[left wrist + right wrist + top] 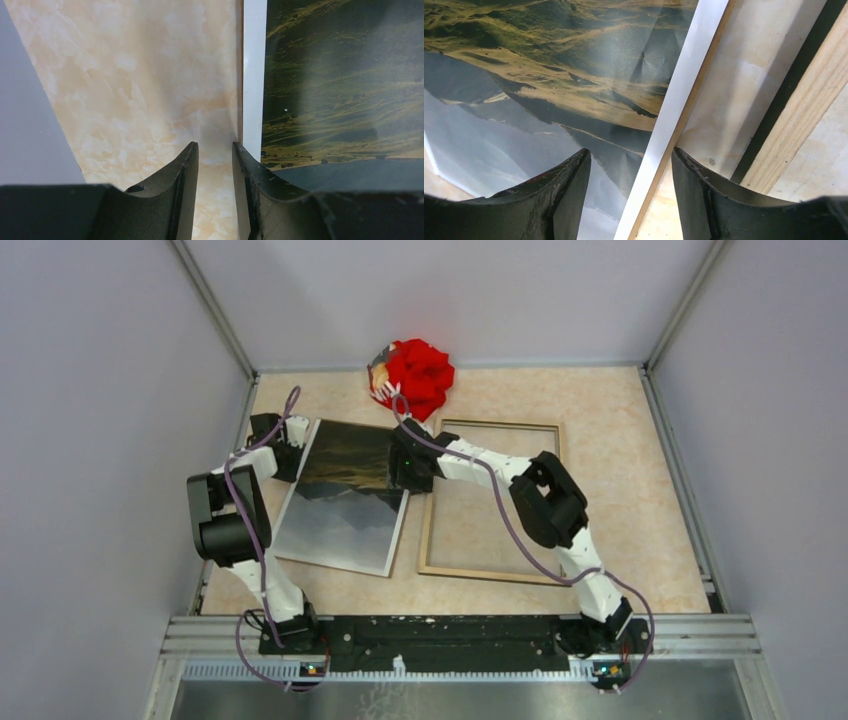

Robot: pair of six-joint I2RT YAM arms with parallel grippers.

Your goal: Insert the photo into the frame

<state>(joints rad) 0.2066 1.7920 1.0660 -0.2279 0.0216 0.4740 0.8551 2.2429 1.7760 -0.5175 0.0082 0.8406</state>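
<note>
The photo [345, 505], a dark misty mountain print with a thin white edge, lies face up on the table left of centre. The frame [497, 424] lies just right of it, its light wood side up. My left gripper [285, 445] is at the photo's left edge. In the left wrist view it [215, 150] is open over bare table, with the photo's white edge [254, 75] right beside its right finger. My right gripper [408, 465] is at the photo's right edge. In the right wrist view it [630, 152] is open and straddles the white edge [689, 75], with the frame's wooden bar [809, 100] further right.
A red cloth bundle [415, 375] sits at the back edge of the table, behind the photo and the frame. Grey walls close the table in on the left, back and right. The marbled beige tabletop [620, 490] shows bare to the right of the frame.
</note>
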